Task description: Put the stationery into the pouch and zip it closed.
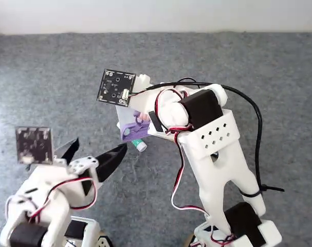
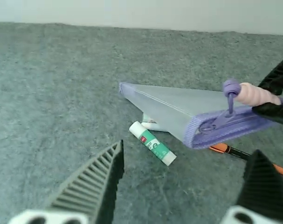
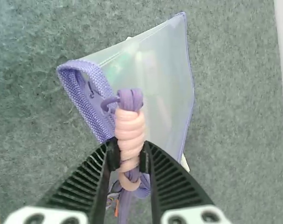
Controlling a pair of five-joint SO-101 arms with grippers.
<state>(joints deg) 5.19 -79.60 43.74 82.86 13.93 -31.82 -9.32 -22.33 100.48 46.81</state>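
Pinching the pink coiled zipper pull [image 3: 129,133], right gripper [image 3: 128,154] has its ribbed black fingers pressed together on it, purple cord loop knotted just past the tips. Pouch [image 3: 155,70] hangs off that pull: flat frosted translucent plastic, woven purple zipper tape along the edge nearest the fingers, tilted so the far corner drops toward the mat; can't tell if that corner touches. Left gripper [image 2: 188,149] is spread wide, nothing between its serrated triangular fingers, held well above the mat with the pouch's raised end straight ahead of it. Glue stick [image 2: 153,143], a white cylinder with a green label, lies on the mat just ahead of the left gripper's fingertips, beside the pouch's lower edge. Orange pen [image 2: 225,149] pokes out from under the pouch's zipper end. Small white item is partly tucked under the pouch. Grey mat [image 2: 48,93] is fuzzy, felt-like, with open surface around both grippers.
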